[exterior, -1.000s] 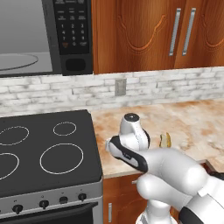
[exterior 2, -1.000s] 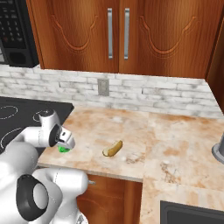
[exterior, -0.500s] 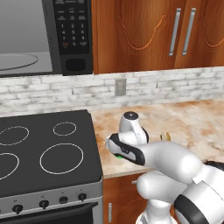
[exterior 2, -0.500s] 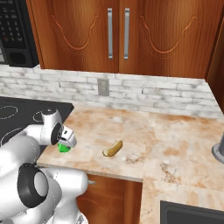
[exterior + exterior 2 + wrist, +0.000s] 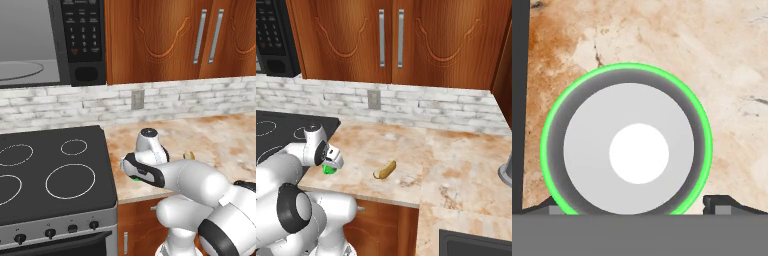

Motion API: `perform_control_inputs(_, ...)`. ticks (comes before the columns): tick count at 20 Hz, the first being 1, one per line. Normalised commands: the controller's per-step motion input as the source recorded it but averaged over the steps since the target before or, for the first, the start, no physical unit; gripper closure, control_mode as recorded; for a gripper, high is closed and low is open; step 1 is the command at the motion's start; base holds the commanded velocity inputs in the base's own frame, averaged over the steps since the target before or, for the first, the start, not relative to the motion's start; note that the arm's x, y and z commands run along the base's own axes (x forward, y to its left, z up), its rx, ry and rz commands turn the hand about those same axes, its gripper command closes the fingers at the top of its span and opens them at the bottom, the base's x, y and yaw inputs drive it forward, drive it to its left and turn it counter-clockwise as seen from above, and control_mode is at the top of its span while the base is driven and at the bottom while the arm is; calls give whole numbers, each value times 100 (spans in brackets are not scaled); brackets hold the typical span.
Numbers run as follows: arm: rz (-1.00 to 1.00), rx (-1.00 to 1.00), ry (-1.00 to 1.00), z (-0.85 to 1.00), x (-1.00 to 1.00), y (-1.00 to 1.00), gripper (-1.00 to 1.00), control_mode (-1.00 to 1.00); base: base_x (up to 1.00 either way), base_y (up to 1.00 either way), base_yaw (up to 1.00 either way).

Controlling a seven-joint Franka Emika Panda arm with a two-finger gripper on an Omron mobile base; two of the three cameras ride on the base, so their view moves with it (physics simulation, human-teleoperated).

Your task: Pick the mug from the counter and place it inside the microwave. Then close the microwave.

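Hovering directly over the mug [image 5: 627, 145] on the tabletop [image 5: 456, 160], we keep our fingers [image 5: 721, 202] spread wide so they can straddle its rim.

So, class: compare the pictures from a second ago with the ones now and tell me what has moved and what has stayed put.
The gripper has risen a little over the mug, jaws open, nothing taken hold of. The mug on the counter, the yellow-brown food item and the microwave stayed where they were.

A black stovetop [image 5: 50, 175] with 4 white ring burners.
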Motion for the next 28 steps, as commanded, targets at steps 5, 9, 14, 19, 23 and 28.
perform_control_inputs(5,0,0,0,0,0,0,100,-100,0,0,0)
perform_control_inputs(9,0,0,0,0,0,0,100,-100,0,0,0)
perform_control_inputs(14,0,0,0,0,0,0,100,-100,0,0,0)
perform_control_inputs(19,0,0,0,0,0,-1,100,-100,0,0,0)
perform_control_inputs(23,0,0,0,21,-13,-6,100,-100,0,0,0)
perform_control_inputs(28,3,0,0,55,-47,-8,100,-100,0,0,0)
